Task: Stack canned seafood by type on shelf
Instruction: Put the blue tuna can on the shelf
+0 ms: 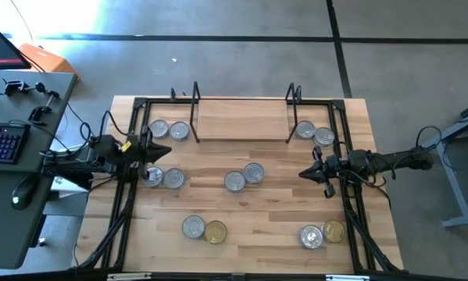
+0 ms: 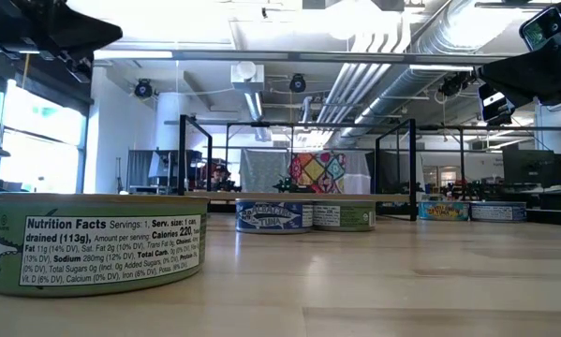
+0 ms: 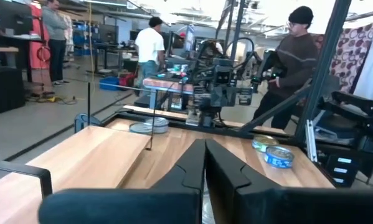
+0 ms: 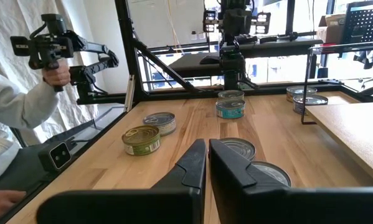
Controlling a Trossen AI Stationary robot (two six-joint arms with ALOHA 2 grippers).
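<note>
The shelf (image 1: 241, 119), a light-wood board with black wire frames at both ends, stands at the table's far edge. Tins lie flat on the table in pairs. One pair (image 1: 168, 130) is left of the shelf and another (image 1: 314, 133) is right of it. A third pair (image 1: 244, 177) is mid-table and a fourth (image 1: 163, 178) is at the left. Two near pairs (image 1: 204, 229) (image 1: 322, 233) each hold a gold lid. My left gripper (image 1: 162, 152) (image 3: 205, 158) hangs shut above the left side, near the left pair. My right gripper (image 1: 305, 172) (image 4: 208, 155) hangs shut at the right, pointing toward the middle pair (image 4: 251, 160).
Black frame rails (image 1: 132, 156) run along the table's left and right sides. A desk with a keyboard (image 1: 3, 144) stands left of the table. People stand beyond the table, one (image 4: 24, 93) with a hand-held device. In the low view, a large tin (image 2: 93, 243) sits close at the left.
</note>
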